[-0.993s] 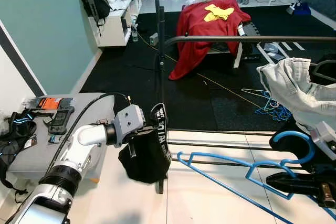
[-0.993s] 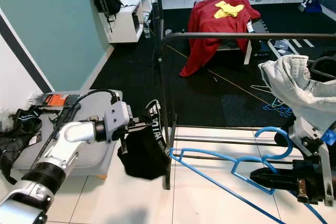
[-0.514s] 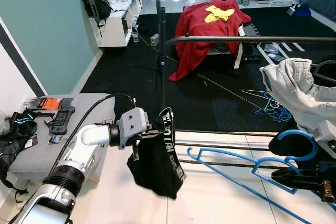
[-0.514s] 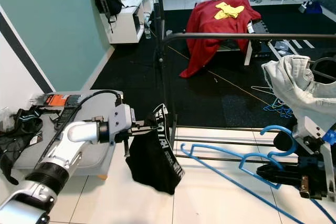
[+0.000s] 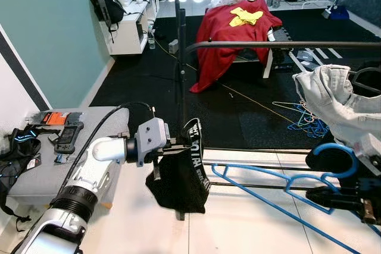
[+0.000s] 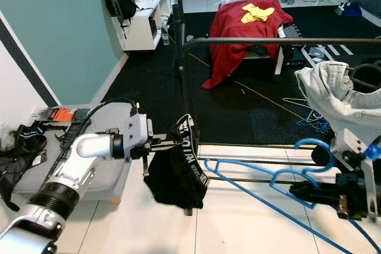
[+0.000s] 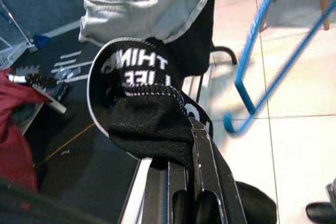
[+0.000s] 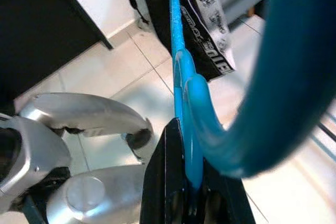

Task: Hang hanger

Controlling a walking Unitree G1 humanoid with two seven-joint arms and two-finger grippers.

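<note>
My left gripper (image 5: 182,145) is shut on the waistband of a black garment (image 5: 180,178) with white lettering, which hangs beside the rack's upright post (image 5: 180,87). In the left wrist view the cloth (image 7: 142,114) drapes over the black fingers (image 7: 202,153). My right gripper (image 5: 322,197) is shut on a blue hanger (image 5: 256,172), low at the right over the white tiles, with its hook (image 5: 334,149) curling upward. The right wrist view has the hanger (image 8: 181,77) pinched between the fingers (image 8: 164,182). The dark rail (image 5: 268,44) runs across above both.
A pale denim garment (image 5: 333,105) hangs at the rail's right end. A grey bench (image 5: 89,124) with devices stands at the left. Beyond the rack are a red-draped piece of furniture (image 5: 229,28) and loose blue hangers (image 5: 306,120) on dark carpet.
The black garment has moved slightly to the right and is still beside the rack post, a little higher. The blue hanger has drifted slightly to the right in my right gripper.
</note>
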